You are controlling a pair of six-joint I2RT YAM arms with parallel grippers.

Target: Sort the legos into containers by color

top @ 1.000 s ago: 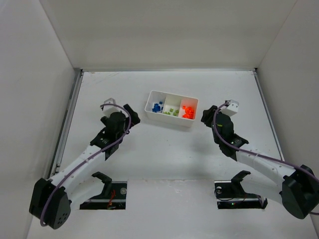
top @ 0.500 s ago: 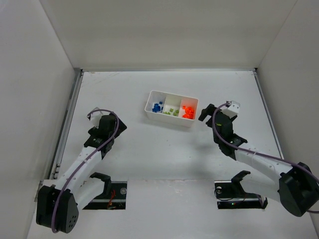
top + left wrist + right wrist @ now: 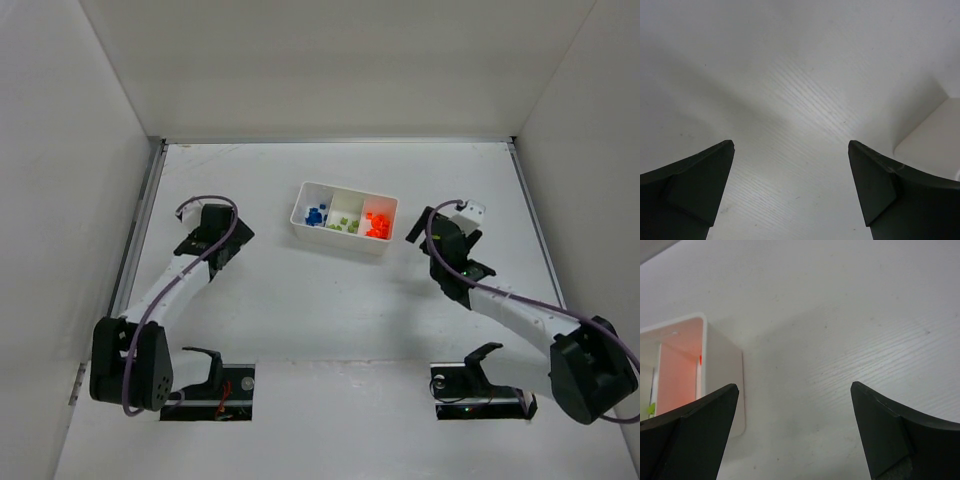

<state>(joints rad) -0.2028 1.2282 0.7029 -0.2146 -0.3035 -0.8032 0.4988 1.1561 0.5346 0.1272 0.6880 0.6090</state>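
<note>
L pincer has pulled back, jaws apart, tray now well to its right; R pincer, apart too, sits just beside it. We see legos inside, color-sorted: task prob. done.

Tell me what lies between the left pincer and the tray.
Nothing. In the top view, only bare table separates the open left pincer from the tray.
</note>
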